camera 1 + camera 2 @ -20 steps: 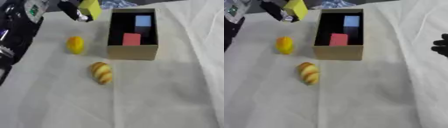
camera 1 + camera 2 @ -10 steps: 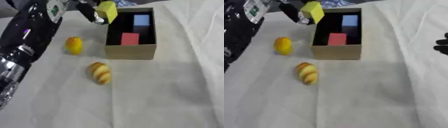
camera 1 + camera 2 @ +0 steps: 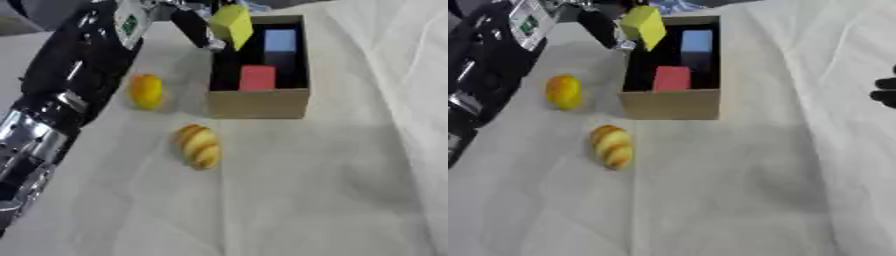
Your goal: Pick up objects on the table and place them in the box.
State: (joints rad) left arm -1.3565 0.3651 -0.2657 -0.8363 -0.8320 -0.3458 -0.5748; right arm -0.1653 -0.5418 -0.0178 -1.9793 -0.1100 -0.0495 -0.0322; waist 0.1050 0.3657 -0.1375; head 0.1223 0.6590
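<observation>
My left hand [image 3: 194, 24] reaches in from the upper left and is shut on a yellow block [image 3: 232, 24], held above the left rim of the open cardboard box [image 3: 259, 103]. Inside the box lie a red block [image 3: 257, 78] and a blue block [image 3: 280, 40]. On the white cloth, left of the box, sits a round yellow-orange fruit [image 3: 145, 90]. A striped bread roll [image 3: 198, 145] lies in front of the box. Dark fingers of my right hand [image 3: 885, 91] show at the right edge of the right eye view.
My left arm [image 3: 61, 95], black with a silver forearm, runs along the left side of the view. The white cloth [image 3: 332, 190] is wrinkled, with folds to the right of the box.
My left hand has carried the yellow block to the right, from left of the box to over its left rim. The view has also shifted a little.
</observation>
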